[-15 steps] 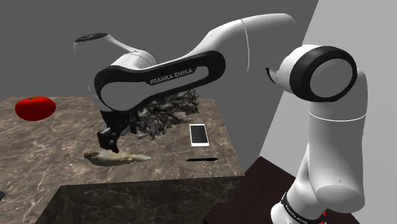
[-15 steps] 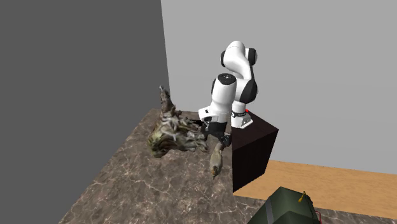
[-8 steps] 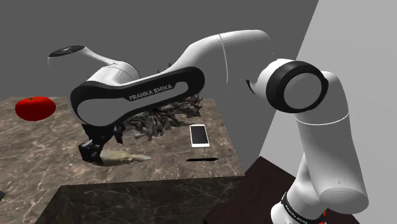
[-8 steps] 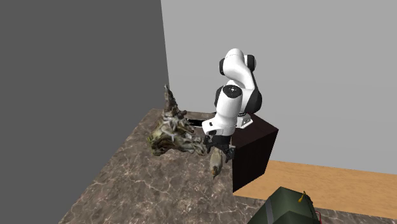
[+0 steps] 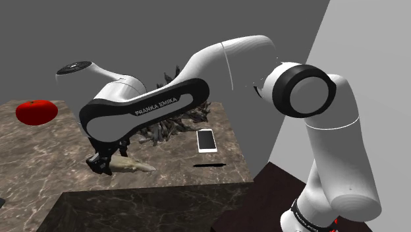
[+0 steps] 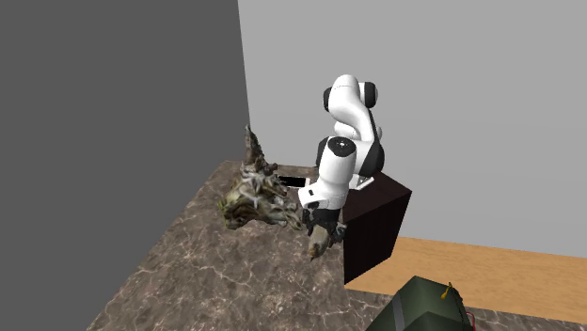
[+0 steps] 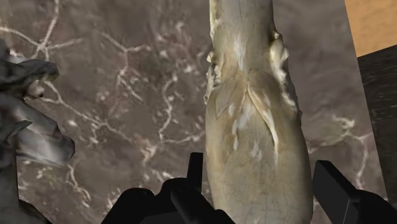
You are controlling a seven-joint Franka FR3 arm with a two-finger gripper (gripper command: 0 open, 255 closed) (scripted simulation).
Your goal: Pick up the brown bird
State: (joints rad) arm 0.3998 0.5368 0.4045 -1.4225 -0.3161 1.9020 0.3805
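The brown bird [image 7: 254, 114] is a pale tan, long figure lying flat on the marble tabletop [image 5: 39, 151]. In the wrist view my gripper [image 7: 261, 177] straddles its body, and the fingers [image 7: 195, 168] stand open beside both flanks, not yet shut on it. In the shoulder view the gripper [image 5: 102, 165] sits low on the table at the bird's [image 5: 137, 165] end toward that view's left, with the arm arching over it. The second exterior view has the gripper [image 6: 325, 226] on the bird [image 6: 318, 244] near the table's edge beside the stand [image 6: 376, 221].
A grey, gnarled driftwood-like heap [image 5: 172, 122] lies just behind the bird. A white phone [image 5: 206, 140] and a thin black stick [image 5: 209, 165] lie toward the shoulder view's right. A red round fruit [image 5: 35, 112] sits at the far left. The table's front edge is close.
The arm came down and swung toward the shoulder view's left. The gripper settled onto the bird, and its fingers are still open around the body.
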